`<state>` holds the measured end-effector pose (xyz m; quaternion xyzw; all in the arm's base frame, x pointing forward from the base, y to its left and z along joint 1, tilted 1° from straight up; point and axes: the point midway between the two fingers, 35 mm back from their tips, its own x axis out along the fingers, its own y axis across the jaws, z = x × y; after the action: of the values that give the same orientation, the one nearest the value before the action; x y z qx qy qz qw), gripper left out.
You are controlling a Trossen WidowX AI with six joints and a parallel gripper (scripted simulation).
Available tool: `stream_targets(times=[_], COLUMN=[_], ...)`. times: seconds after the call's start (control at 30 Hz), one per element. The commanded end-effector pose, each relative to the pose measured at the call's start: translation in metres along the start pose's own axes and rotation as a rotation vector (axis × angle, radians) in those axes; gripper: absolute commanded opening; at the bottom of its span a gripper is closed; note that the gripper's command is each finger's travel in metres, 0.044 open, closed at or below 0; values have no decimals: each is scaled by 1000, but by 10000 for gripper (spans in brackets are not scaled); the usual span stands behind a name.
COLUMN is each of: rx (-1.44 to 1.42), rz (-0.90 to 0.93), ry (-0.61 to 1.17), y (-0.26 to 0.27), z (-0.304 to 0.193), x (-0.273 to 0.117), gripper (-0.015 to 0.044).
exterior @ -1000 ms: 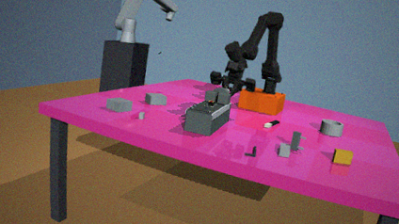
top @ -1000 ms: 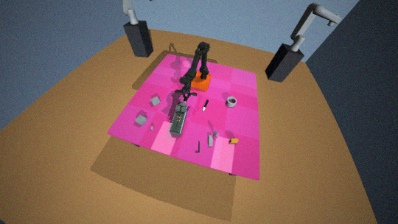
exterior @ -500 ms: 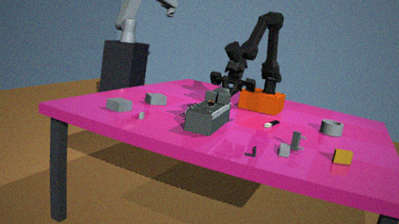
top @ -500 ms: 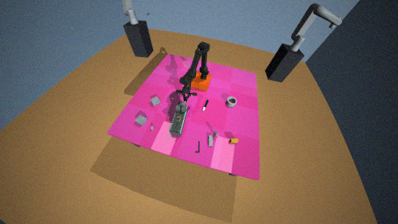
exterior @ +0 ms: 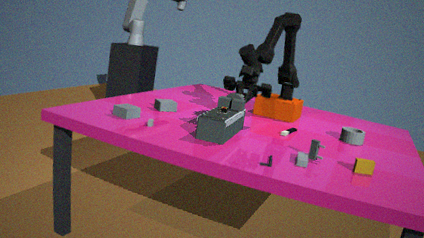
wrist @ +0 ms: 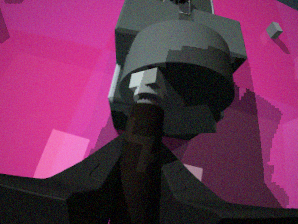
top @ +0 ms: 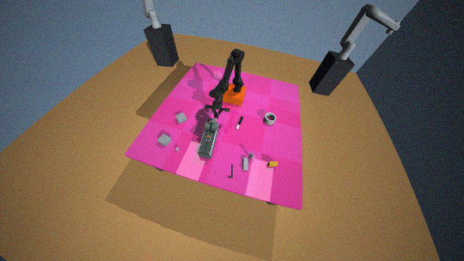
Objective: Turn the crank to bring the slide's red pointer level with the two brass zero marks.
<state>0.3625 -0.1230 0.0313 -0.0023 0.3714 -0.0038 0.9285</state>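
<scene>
The machine is a long grey-green box on the pink table, with a round grey crank drum at its end nearest the arm. The crank's dark brown handle sticks out from a pale stub on the drum's face. My gripper is shut on the handle, one finger on each side. A tiny orange-red spot shows on top of the box. The pointer and the brass zero marks are too small to tell apart, so their alignment cannot be read.
Grey blocks lie left of the machine. A black-and-white marker-like piece, a grey ring, a yellow block and a black angled key lie to the right. The arm stands on an orange base.
</scene>
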Motion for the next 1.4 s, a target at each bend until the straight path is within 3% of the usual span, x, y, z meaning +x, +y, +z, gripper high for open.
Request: stream_targets(times=[0.0, 0.2, 0.77, 1.37], rx=[0, 0, 0, 0], rz=[0, 0, 0, 0], ry=[0, 0, 0, -2], y=[0, 0, 0, -2], z=[0, 0, 0, 57], x=[0, 0, 0, -53], gripper=[0, 0, 440, 440])
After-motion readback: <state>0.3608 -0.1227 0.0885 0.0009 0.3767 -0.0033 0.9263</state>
